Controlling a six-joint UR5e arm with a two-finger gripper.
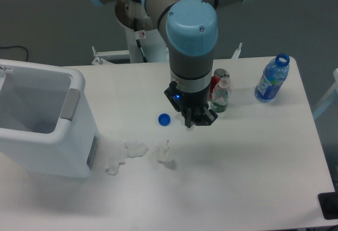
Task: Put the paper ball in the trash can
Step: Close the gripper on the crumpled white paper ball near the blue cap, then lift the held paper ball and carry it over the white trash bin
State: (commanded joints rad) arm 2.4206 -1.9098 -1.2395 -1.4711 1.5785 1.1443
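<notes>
Black metal end effector: we see the dark two-finger gripper (pixel 194 123) pointing straight down at the table, its fingers close together; a sliver of white shows at the tips, but we cannot tell whether the jaws are closed on anything.
Paper ball: we cannot pick out a fist-sized white crumpled paper ball with certainty; it may be the white sliver hidden under the fingers.
Arm: the grey and pale-blue robot arm (pixel 191 40) rises from the gripper to a blue cap and bends back to a white pedestal behind the table.
Near the gripper: a small round blue bottle cap (pixel 164 119) lies just left of it; a small clear plastic bottle (pixel 220 98) and a red drinks can (pixel 217 81) stand just right, touching each other.
Scraps: three flat white crumpled paper scraps (pixel 136 149) lie in front and to the left, between gripper and bin.
Trash can: the large white rectangular plastic trash can (pixel 75 130) stands at the left table edge, well apart from the gripper, its greyish inside showing.
Far right: a blue-labelled clear water bottle without cap (pixel 272 79) stands near the back right corner.
Surface: the plain white matte tabletop (pixel 253 157) carries soft shadows under the arm.
Room: a dull grey-green floor (pixel 53 25) lies behind, with a black cable (pixel 15 50) at the left.
</notes>
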